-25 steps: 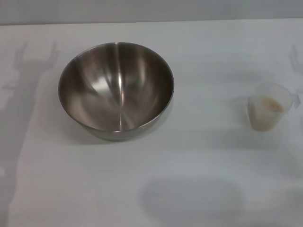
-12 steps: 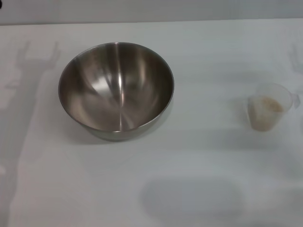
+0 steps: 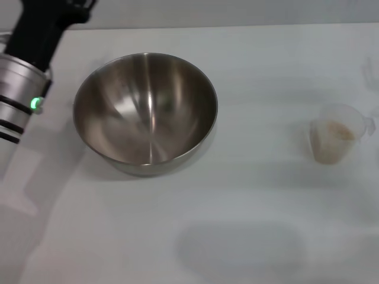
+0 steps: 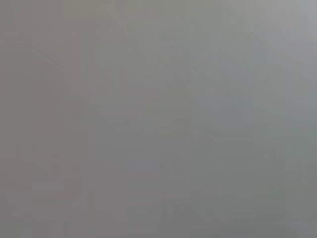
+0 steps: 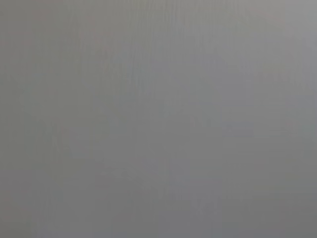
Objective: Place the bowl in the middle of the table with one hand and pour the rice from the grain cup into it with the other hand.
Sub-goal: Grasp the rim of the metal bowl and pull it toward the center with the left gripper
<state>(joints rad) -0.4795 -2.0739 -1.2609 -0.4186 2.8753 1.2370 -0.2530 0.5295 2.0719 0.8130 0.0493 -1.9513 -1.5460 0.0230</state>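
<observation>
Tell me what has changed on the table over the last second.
The left arm has swung into the head view at the far left, reaching toward the table's far edge beside the large stainless-steel mixing bowl; it touches nothing, and nothing was grasped or released. The bowl, the small translucent plastic grain cup with its off-white rice, and the plain white table are as before. The right arm is out of sight.

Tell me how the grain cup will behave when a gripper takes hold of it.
The cup looks like thin translucent plastic, so it is probably light and may flex if squeezed hard. It stands upright, tall for its base, so a sideways nudge could tip it. The rice inside is loose and the cup is open-topped, so tilting would likely spill it onto the table.
</observation>
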